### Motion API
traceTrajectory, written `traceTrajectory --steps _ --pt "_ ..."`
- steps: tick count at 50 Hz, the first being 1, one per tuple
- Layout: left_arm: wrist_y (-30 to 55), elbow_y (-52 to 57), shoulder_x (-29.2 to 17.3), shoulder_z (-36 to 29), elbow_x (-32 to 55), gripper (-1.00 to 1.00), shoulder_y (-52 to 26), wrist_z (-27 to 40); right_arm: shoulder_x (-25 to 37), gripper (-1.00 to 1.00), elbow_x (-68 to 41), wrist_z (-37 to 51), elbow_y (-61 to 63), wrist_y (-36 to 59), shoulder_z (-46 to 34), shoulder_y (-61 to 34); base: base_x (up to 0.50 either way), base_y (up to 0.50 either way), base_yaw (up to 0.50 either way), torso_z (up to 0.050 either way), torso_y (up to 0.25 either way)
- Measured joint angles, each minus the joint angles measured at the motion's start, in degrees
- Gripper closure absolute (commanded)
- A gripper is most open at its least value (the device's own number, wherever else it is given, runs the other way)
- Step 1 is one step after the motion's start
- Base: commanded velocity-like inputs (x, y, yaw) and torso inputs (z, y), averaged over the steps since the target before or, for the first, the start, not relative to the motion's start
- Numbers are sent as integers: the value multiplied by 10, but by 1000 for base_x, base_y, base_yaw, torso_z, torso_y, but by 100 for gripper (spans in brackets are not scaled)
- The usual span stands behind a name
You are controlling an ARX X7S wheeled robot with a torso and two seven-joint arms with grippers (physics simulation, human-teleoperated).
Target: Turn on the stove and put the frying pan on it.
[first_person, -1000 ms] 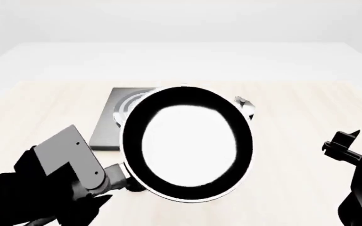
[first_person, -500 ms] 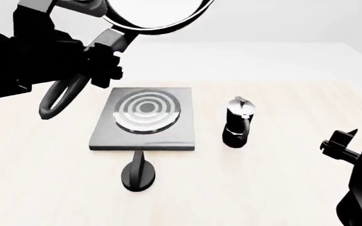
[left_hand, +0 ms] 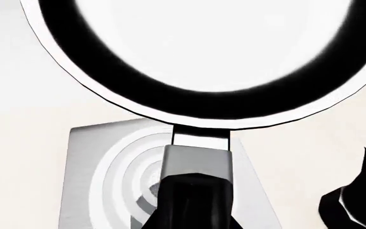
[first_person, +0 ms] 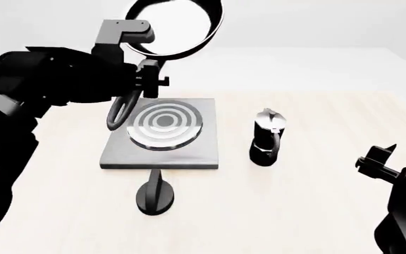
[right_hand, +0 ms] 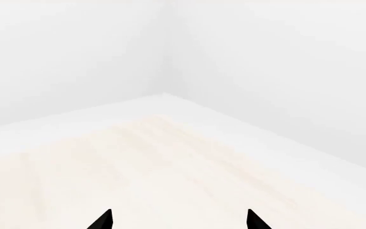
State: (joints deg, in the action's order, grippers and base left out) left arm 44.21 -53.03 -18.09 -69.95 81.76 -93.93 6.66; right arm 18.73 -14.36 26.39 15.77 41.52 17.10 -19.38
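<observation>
The frying pan [first_person: 175,25], black with a pale inside, hangs in the air above and behind the stove, tilted so its inside faces the head camera. My left gripper [first_person: 148,79] is shut on its long black handle [first_person: 118,112]. In the left wrist view the pan [left_hand: 215,47] fills the upper half of the frame, its handle [left_hand: 196,191] over the burner. The stove [first_person: 206,153] is a grey slab with a ringed burner [first_person: 166,124] and also shows in the left wrist view [left_hand: 84,157]. Its black knob [first_person: 156,193] stands in front. My right gripper [first_person: 376,161] is open and empty, fingertips [right_hand: 106,220] apart.
A tall black moka pot [first_person: 268,136] stands just right of the stove, and shows in the left wrist view [left_hand: 354,200]. The pale wooden table [first_person: 316,211] stretches to a white far edge. My right arm sits at the table's right front.
The left arm has swung the pan from close before the head camera up and away. It now hangs above the stove's far side. The right arm has barely moved.
</observation>
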Motion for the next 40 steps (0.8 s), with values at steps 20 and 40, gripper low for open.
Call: traceTrajectory --steps 20,40 --pt "-19 -192 82 -26 -61 100 49 -54 0 -100 -2 1 -6 -3 -6 -3 0 0 0 0 1" --pt "17 -220 101 30 -134 100 78 -94 -1 -100 -3 0 -16 -12 -10 0 0 0 -1 1 2"
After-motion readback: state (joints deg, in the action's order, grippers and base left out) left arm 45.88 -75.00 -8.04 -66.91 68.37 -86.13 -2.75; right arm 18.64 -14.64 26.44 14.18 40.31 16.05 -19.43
